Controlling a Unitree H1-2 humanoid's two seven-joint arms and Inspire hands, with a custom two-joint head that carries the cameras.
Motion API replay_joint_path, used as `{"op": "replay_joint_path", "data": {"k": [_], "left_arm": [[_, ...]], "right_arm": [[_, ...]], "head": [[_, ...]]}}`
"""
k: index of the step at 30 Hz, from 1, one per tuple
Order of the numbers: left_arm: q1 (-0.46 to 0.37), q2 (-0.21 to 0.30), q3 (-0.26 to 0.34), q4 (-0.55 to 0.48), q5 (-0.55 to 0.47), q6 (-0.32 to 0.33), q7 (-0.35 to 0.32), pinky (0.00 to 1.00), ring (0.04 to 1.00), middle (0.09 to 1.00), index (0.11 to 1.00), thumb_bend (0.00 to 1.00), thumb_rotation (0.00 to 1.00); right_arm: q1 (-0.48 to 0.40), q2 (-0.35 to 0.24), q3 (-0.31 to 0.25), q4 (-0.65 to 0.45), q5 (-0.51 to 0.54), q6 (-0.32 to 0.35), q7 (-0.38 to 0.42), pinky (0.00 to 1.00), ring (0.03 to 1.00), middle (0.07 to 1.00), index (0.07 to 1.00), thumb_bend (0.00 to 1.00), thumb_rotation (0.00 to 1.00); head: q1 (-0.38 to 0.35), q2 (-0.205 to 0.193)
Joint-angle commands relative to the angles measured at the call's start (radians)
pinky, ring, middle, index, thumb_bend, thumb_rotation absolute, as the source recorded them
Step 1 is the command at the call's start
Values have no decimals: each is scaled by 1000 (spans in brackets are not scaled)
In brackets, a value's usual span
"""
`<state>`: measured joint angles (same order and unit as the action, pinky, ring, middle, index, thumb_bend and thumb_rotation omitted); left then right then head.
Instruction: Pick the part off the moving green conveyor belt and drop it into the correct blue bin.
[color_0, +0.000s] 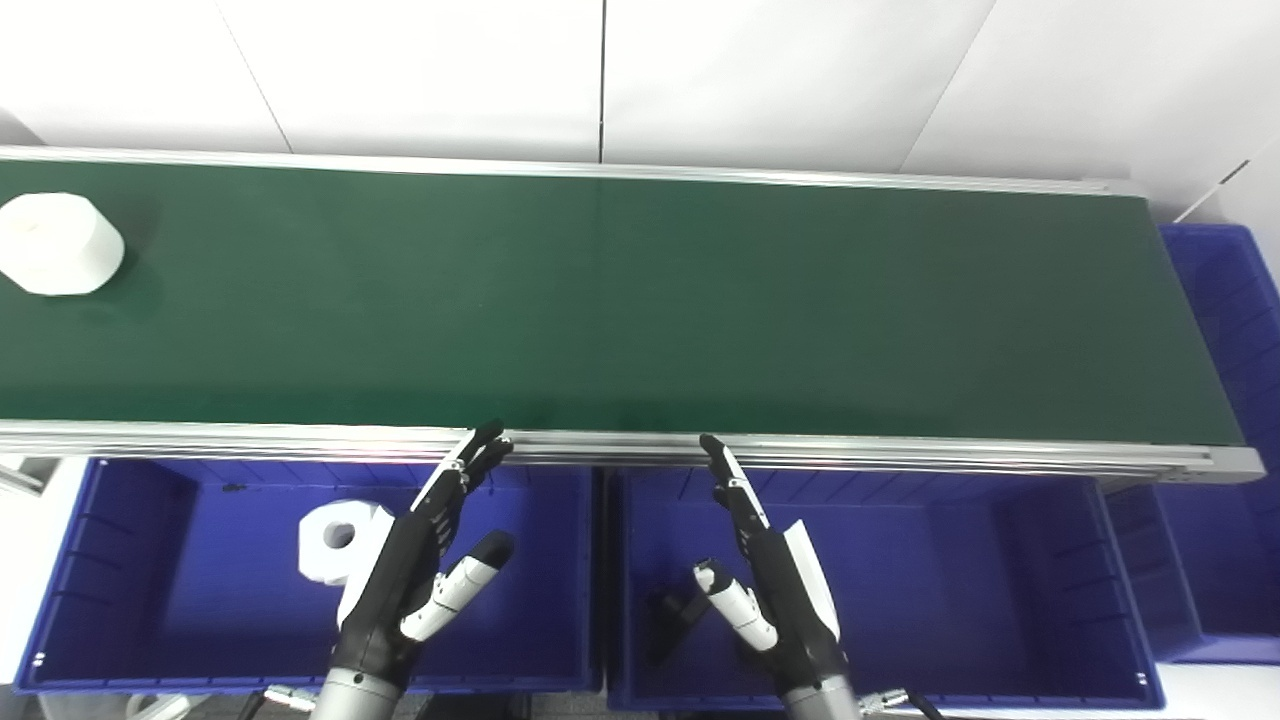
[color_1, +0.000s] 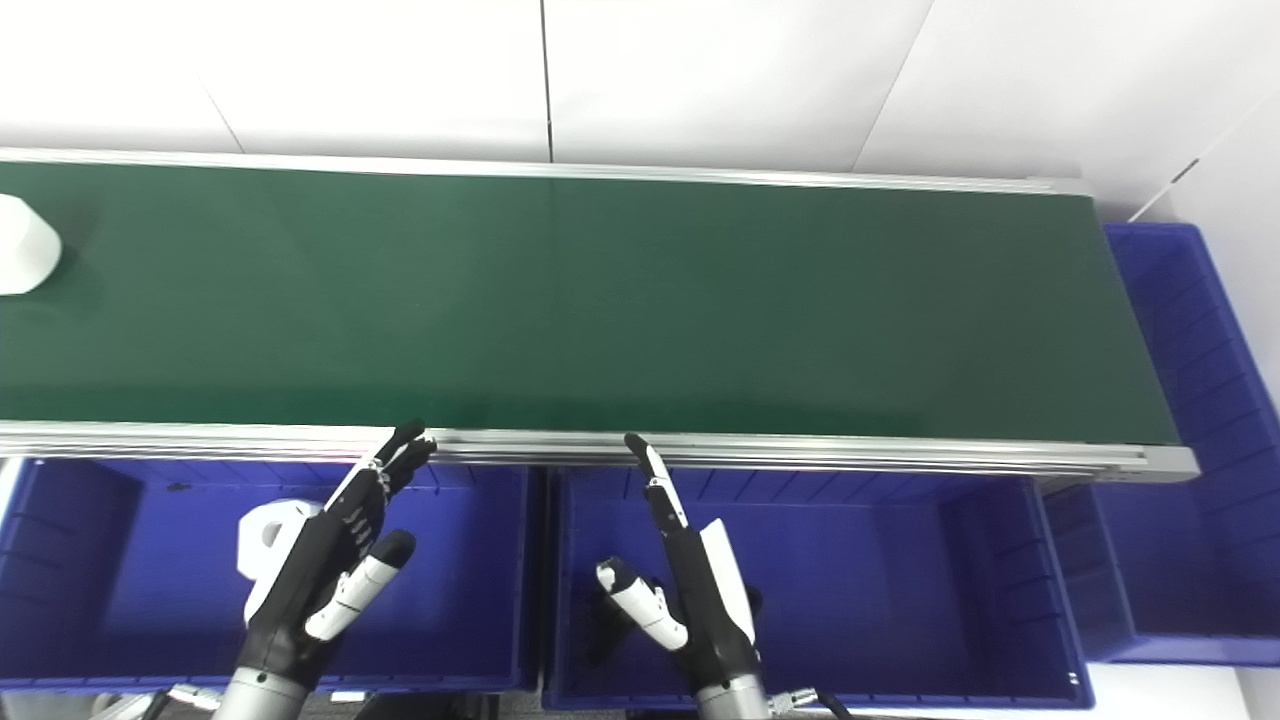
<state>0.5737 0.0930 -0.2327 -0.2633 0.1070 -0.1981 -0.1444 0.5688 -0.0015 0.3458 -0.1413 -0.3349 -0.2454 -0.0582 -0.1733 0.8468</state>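
Observation:
A white faceted part (color_0: 58, 243) lies at the far left end of the green conveyor belt (color_0: 620, 300), cut off by the picture edge in the right eye view (color_1: 22, 245). My left hand (color_0: 415, 565) is open above the left blue bin (color_0: 120, 590), its fingers pointing toward the belt's near rail. Over the middle blue bin (color_0: 950, 600) my right hand (color_0: 765, 575) is open too. Both hands hold nothing and are far from the part on the belt.
A white part with a hole (color_0: 338, 540) lies in the left bin, partly behind my left hand. A dark part (color_0: 675, 615) sits in the middle bin. A third blue bin (color_0: 1235, 420) stands past the belt's right end. A white wall runs behind.

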Motion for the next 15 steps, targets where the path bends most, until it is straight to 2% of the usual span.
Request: {"op": "replay_joint_path", "data": {"k": [1,10,15], "left_arm": [[2,-1,1,-30,-1,-12,6,959,929,901,915,640,782],[7,-1,-3,-37,3,-8,7,973,934,899,913,644,774],[5,1,-5,-35,7,-8,5,950,926,899,909,643,778]], "right_arm": [[9,11,1,-28,0,-37,-14,958,994,996,980,891,1000],[8,8,3,-29,19,-32,-3,940,975,995,974,887,1000],[6,7,3,-31,21,-29,0,931,968,990,971,894,1000]], "head": [[1,0],[2,3],[2,3]]}}
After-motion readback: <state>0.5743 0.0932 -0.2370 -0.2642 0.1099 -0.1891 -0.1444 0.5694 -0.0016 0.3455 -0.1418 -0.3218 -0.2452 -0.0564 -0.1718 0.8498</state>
